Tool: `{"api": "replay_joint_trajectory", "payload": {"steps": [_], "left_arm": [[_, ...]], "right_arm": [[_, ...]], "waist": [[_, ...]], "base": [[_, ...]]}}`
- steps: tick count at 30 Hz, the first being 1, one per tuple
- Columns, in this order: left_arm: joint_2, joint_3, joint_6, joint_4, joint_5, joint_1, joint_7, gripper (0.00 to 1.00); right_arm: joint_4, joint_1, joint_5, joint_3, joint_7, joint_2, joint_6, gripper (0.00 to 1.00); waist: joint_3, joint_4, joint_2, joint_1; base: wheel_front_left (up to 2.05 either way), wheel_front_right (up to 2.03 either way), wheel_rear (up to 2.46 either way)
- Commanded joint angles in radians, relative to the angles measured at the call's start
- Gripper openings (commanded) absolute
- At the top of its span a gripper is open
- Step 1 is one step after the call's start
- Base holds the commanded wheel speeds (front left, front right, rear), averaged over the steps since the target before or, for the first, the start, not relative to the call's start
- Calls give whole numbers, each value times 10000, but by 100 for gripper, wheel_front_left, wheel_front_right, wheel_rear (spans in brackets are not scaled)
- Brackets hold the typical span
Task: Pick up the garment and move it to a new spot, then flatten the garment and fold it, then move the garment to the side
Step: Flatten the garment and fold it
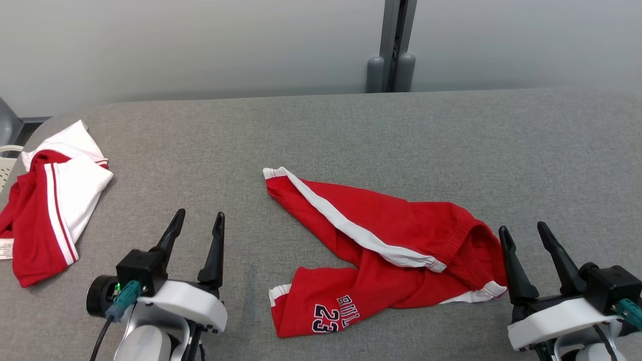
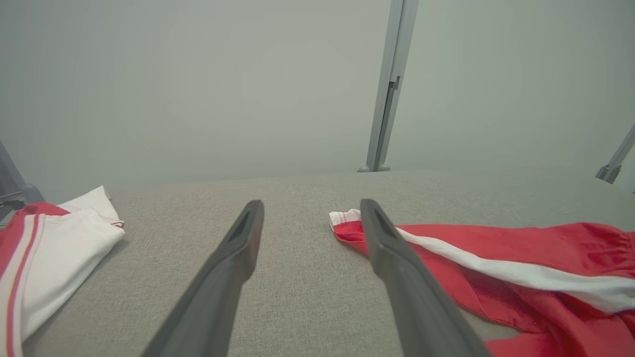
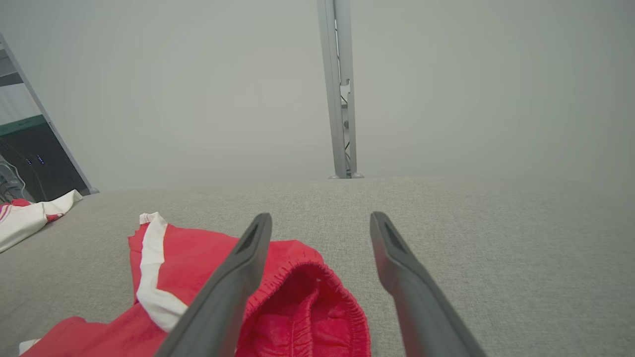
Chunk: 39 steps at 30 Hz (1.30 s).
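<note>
The garment (image 1: 381, 235) is a pair of red shorts with white side stripes and dark lettering, lying crumpled and twisted on the grey table (image 1: 351, 130). Its elastic waistband sits at the right end, one leg hem points up-left. My left gripper (image 1: 196, 221) stands open to the left of it, apart from the cloth. My right gripper (image 1: 524, 231) is open just right of the waistband, nothing between its fingers. The left wrist view has the leg hem (image 2: 347, 220) beside the right finger. In the right wrist view the waistband (image 3: 307, 292) lies under the left finger.
A second red and white garment (image 1: 50, 200) lies bunched at the table's far left edge. A grey post (image 1: 393, 45) stands behind the table against a pale wall. Bare grey tabletop stretches behind and to the right of the shorts.
</note>
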<state>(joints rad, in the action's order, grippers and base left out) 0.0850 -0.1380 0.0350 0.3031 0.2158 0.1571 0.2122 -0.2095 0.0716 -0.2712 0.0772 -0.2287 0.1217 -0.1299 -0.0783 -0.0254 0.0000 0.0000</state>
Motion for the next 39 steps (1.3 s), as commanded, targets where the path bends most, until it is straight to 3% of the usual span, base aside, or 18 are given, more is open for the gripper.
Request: {"api": "replay_joint_trajectory", "payload": {"steps": [1, 7, 16, 29, 31, 32, 39], "left_arm": [[11, -89, 80, 130, 54, 422, -141, 100], [-161, -492, 307, 1042, 451, 1819, -1052, 100], [-289, -924, 548, 3773, 1300, 4146, -2290, 100], [-318, -1393, 711, 6846, 2640, 5842, -3445, 100], [-324, -1595, 781, 7163, 2950, 5953, -3683, 47], [-330, -1689, 796, 7276, 3109, 5972, -3743, 0], [-335, -2358, 852, 7720, 3398, 6076, -3407, 0]], "right_arm": [[61, 126, 23, 25, 21, 64, -16, 100], [155, 435, -19, 156, 73, 149, -16, 100], [111, 952, -94, 534, 12, 245, -16, 100], [-59, 1273, -197, 784, -115, 237, -16, 100], [-106, 1317, -191, 818, -125, 251, -16, 100], [-124, 1348, -195, 834, -134, 257, -16, 100], [-212, 1409, -230, 770, -214, 264, -16, 100]], "waist": [[-177, 62, 0, 0], [-721, 277, 0, 0], [-1423, 835, 0, 0], [-1877, 1175, 0, 0], [-1915, 1221, 0, 0], [-1932, 1242, 0, 0], [-1988, 1250, 0, 0]], "base": [[0, 0, 0], [0, 0, 0], [0, 0, 0], [0, 0, 0], [0, 0, 0], [0, 0, 0], [0, 0, 0]]}}
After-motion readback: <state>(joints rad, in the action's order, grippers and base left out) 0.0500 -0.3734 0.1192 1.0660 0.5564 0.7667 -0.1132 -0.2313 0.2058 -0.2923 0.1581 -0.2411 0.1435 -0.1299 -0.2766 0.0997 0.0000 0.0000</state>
